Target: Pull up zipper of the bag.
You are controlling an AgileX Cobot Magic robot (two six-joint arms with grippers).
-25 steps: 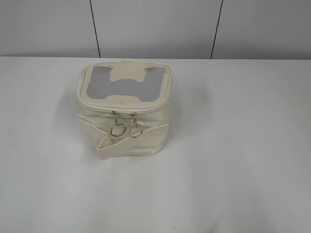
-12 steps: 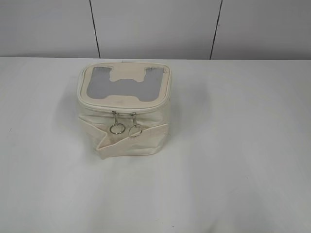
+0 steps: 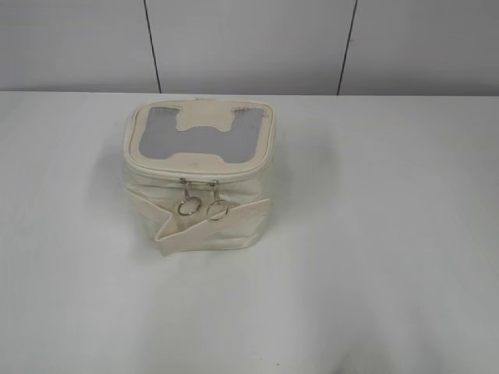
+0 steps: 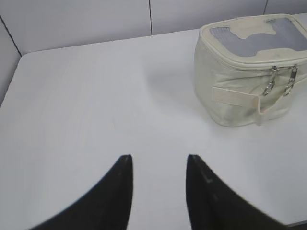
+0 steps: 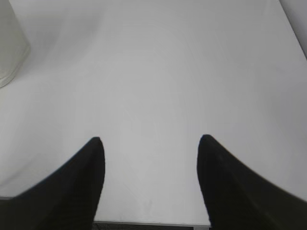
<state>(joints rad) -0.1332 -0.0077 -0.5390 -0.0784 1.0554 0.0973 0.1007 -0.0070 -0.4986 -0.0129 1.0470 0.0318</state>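
The cream bag (image 3: pixel 234 226) stands upright on the white table, left of centre in the exterior view, its lid with the grey H-shaped panel (image 3: pixel 195 134) facing up. The cream zipper (image 3: pixel 234 173) runs round the lid edge. Its two silver sliders with ring pulls (image 3: pixel 202 204) hang side by side on the front. A flat cream strap (image 3: pixel 168 234) crosses the front. The bag also shows in the left wrist view (image 4: pixel 230 103) at upper right. My left gripper (image 4: pixel 159 160) is open and empty, far from the bag. My right gripper (image 5: pixel 151 142) is open and empty; the bag's edge (image 5: pixel 8 45) shows at upper left.
The white table (image 3: pixel 374 234) stretches round the bag. A pale panelled wall (image 3: pixel 249 43) stands behind its far edge. The table's near edge shows at the bottom of the right wrist view (image 5: pixel 153 223). Neither arm shows in the exterior view.
The bag stayed in the same place. The ring pulls kept hanging together. Neither arm came into the exterior view.
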